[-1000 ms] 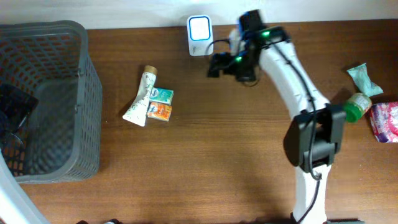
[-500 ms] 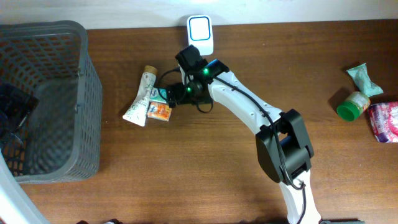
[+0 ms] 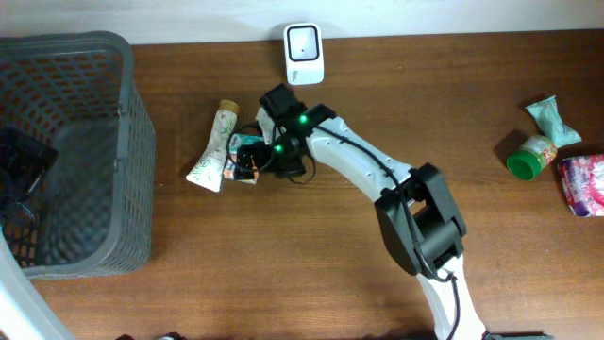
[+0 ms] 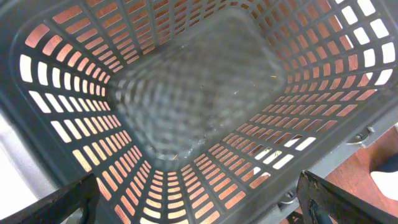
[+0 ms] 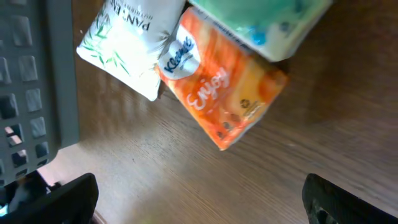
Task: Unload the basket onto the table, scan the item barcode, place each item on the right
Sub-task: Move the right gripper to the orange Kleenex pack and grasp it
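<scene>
Three items lie together left of centre: a white tube (image 3: 212,151), a green tissue pack (image 3: 249,144) and an orange tissue pack (image 3: 243,172). My right gripper (image 3: 247,161) hovers open just above the two packs. In the right wrist view the orange pack (image 5: 217,93) lies ahead of the open gripper (image 5: 205,205), with the green pack (image 5: 267,18) and the tube (image 5: 127,43) beyond it. No barcode shows. The white scanner (image 3: 304,54) stands at the back edge. My left gripper (image 3: 19,175) hangs open above the grey basket (image 3: 113,142), holding nothing (image 4: 199,208).
At the far right stand a green-lidded jar (image 3: 528,159), a teal packet (image 3: 552,118) and a pink pack (image 3: 585,184). The basket wall (image 5: 31,74) rises close to the left of the tube. The basket floor (image 4: 199,87) holds nothing.
My right arm has swung from beside the scanner at the back to the left and down, over the tissue packs. Its jaws stayed open. The left arm has not moved.
</scene>
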{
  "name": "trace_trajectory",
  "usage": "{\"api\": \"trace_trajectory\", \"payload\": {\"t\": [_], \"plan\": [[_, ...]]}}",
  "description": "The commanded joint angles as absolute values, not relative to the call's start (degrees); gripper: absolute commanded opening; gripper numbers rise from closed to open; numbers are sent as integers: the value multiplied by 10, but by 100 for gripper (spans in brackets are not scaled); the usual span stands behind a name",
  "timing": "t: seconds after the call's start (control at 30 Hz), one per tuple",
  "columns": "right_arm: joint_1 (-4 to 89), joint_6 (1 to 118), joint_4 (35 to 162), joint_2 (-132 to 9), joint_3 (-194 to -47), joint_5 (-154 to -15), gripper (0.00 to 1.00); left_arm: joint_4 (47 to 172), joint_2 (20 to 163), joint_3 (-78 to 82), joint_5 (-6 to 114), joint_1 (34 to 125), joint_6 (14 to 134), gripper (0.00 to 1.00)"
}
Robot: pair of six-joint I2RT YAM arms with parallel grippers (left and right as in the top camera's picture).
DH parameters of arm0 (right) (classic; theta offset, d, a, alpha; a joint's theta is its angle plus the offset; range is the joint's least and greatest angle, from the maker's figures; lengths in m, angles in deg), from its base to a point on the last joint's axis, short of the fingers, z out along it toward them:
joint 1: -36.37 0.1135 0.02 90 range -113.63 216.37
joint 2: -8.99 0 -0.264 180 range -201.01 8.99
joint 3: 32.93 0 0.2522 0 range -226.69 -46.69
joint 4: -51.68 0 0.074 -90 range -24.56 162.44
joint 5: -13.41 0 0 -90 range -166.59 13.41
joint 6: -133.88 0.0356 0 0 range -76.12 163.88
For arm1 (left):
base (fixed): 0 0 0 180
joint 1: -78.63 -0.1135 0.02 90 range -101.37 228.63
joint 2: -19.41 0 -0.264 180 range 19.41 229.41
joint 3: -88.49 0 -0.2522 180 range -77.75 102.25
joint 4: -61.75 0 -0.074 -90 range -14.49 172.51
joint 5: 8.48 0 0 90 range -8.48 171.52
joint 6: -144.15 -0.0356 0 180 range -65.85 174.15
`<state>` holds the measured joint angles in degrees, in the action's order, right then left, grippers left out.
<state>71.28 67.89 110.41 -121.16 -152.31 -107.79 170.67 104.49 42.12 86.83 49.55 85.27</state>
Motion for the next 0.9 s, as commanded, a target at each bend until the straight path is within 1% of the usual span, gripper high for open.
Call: {"api": "trace_trajectory", "payload": {"t": [0.0,0.03,0.07,0.1,0.13,0.17,0.2,0.27,0.3,0.37,0.5,0.6,0.63,0.67,0.7,0.73,0.8,0.87], "plan": [[708,668,1095,-1216,-1524,-1100,99,1708,1045,422,868,492,854,99],[708,668,1084,-1216,-1524,-1100,99,1708,1045,422,868,492,854,99],[708,668,1078,-1216,-1524,-1077,90,1708,1045,422,868,492,854,99],[709,672,1072,-1216,-1523,-1043,73,1708,1045,422,868,492,854,99],[709,699,1067,-1217,-1523,-1005,58,1708,1045,422,868,492,854,99],[709,724,1064,-1217,-1523,-988,51,1708,1045,422,868,492,854,99],[709,746,1055,-1217,-1522,-986,50,1708,1045,422,868,492,854,99],[718,825,1050,-1218,-1516,-914,48,1708,1045,422,868,492,854,99],[724,846,1042,-1218,-1511,-891,49,1708,1045,422,868,492,854,99],[746,849,970,-1219,-1480,-888,49,1708,1045,422,868,492,854,99],[778,866,965,-1226,-1475,-834,47,1708,1045,422,868,492,854,99],[778,866,957,-1255,-1475,-834,47,1708,1045,422,868,492,854,99],[778,866,956,-1263,-1475,-834,43,1708,1045,422,868,492,854,99],[775,866,963,-1264,-1475,-834,19,1708,1045,422,868,492,854,99],[772,866,971,-1262,-1476,-837,13,1708,1045,422,869,492,854,99],[761,865,996,-1252,-1476,-837,4,1708,1045,422,868,492,854,99],[736,863,1039,-1222,-1476,-837,4,1708,1045,422,868,492,854,99],[685,858,1132,-1165,-1476,-843,4,1708,1045,422,868,492,854,99]]}}
